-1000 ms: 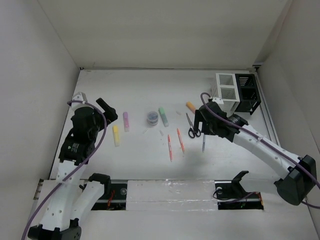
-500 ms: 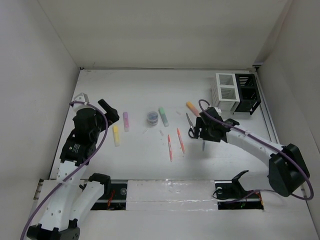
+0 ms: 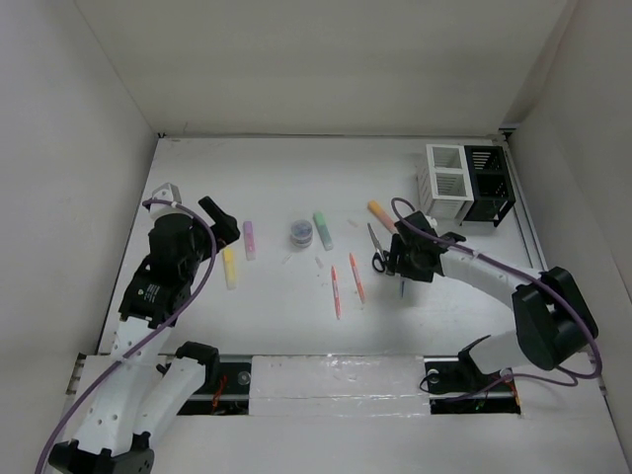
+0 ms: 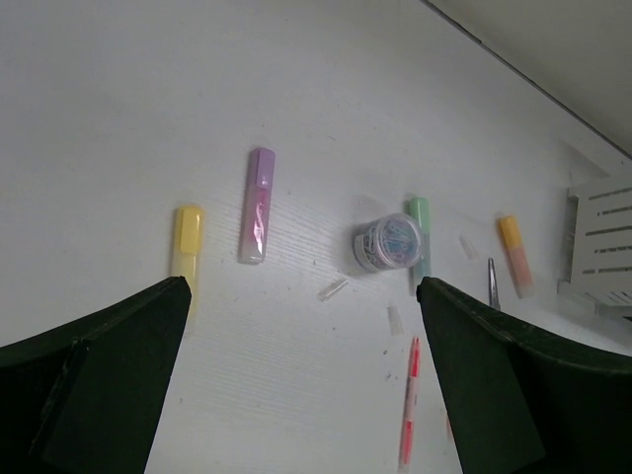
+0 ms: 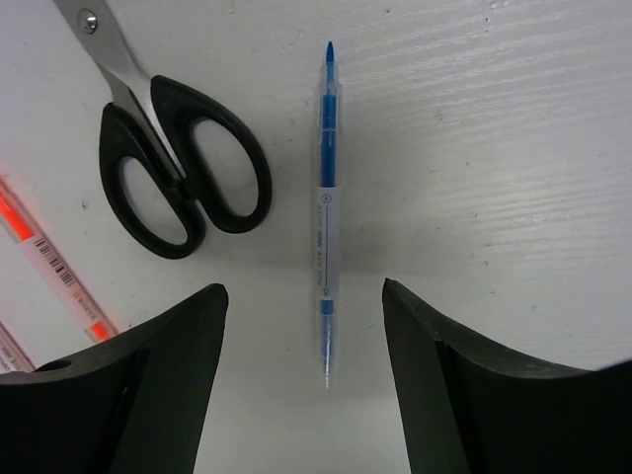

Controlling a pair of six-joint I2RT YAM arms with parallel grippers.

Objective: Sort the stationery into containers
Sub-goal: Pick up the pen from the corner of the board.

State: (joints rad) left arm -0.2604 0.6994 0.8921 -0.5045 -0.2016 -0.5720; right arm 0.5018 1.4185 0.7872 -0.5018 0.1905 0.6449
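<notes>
Fingers of the right gripper [image 5: 302,288] stand wide apart, straddling a blue-and-clear pen [image 5: 325,212] that lies flat on the table [image 5: 513,148] just beside the black-handled scissors [image 5: 178,188]. The left gripper [image 4: 296,286], also spread wide and holding nothing, hangs above the yellow highlighter [image 4: 187,237] and purple highlighter [image 4: 258,202]. The white organizer [image 3: 446,178] and black organizer [image 3: 491,183] stand side by side at the far right, well apart from the pen.

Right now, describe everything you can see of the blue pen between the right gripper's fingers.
The blue pen is thin and looks plastic, with a white printed middle, translucent blue sections and a pointed tip at each end. It lies flat on the white table, lengthwise between the open fingers of the right gripper, which do not touch it. The black scissors lie close beside it, apart.
</notes>
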